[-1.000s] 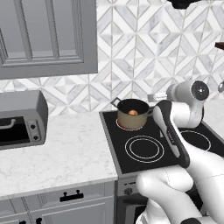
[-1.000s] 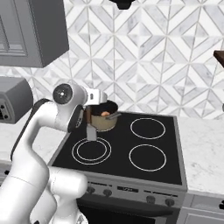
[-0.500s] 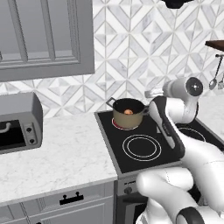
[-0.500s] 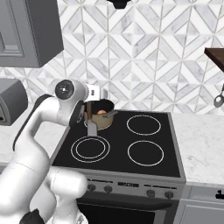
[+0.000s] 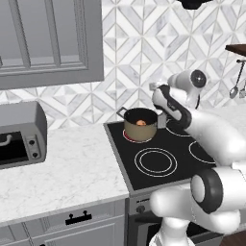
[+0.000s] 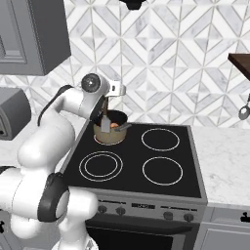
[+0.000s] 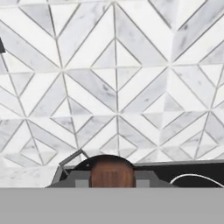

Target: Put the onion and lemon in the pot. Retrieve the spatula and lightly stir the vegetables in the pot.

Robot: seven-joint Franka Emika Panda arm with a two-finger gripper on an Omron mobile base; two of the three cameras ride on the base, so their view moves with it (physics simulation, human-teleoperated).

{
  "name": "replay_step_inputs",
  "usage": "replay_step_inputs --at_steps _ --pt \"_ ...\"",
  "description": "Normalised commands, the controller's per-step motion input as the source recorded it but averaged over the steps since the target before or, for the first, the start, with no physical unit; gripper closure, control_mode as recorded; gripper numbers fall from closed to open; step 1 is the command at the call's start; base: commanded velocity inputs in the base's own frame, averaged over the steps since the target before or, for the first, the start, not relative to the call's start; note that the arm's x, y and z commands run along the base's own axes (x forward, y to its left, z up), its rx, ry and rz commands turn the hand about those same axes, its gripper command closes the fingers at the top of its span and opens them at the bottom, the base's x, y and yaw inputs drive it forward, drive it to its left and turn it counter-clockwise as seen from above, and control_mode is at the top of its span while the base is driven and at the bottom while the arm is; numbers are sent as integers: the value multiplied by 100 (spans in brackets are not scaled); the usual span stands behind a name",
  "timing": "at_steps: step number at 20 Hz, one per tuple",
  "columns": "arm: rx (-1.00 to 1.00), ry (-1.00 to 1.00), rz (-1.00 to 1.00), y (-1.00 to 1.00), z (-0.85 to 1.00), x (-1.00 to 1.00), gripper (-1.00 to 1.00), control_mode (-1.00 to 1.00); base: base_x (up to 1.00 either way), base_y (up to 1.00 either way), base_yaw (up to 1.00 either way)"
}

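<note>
- Left base view: the pot (image 5: 140, 126) stands on the back left burner of the black stove (image 5: 158, 158), with its tan side to the camera and a dark handle at its upper left.
- Inside the pot a small orange-brown ball, the onion (image 5: 141, 123), is visible. I cannot make out the lemon there.
- The white arm (image 5: 192, 120) bends over the stove, and its hand is just beside the right rim of the pot. A flat grey blade hangs there, but the fingers are hidden, so from this side I cannot tell how the claw stands.
- On the counter (image 5: 62, 168) at the left stands a grey toaster oven (image 5: 19, 134), well apart from the pot.
- Right base view: the pot (image 6: 110, 128) sits on the back left burner, and the onion (image 6: 114, 125) lies in it.
- The spatula (image 6: 105, 115) stands nearly upright just outside the pot, with its grey blade in front of the near rim and its dark handle going up into the gripper (image 6: 106, 100), which is closed around the handle.
- A silver ladle (image 6: 243, 110) hangs at the far right wall.
- Hand view: the reddish-brown handle of the spatula (image 7: 112, 173) is at the bottom centre, between the two dark fingertips (image 7: 81, 179), which press on it from both sides.
- Behind it is the tiled wall (image 7: 113, 78), and at the lower right a strip of the stove (image 7: 192, 173).
</note>
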Motion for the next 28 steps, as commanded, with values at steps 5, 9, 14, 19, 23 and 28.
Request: replay_step_inputs --at_steps 5,9,14,19,23,28 --pt "2 -2 4 0 0 100 100 -100 0 0 0" --pt "0 0 0 5 -12 100 100 -100 0 0 0" --pt "0 0 0 26 -44 86 100 -100 0 0 0" --pt "0 1 0 18 -50 82 100 -100 0 0 0" --pt "0 9 0 13 -55 77 100 -100 0 0 0" --pt "0 6 0 2 -42 52 100 -100 0 0 0"
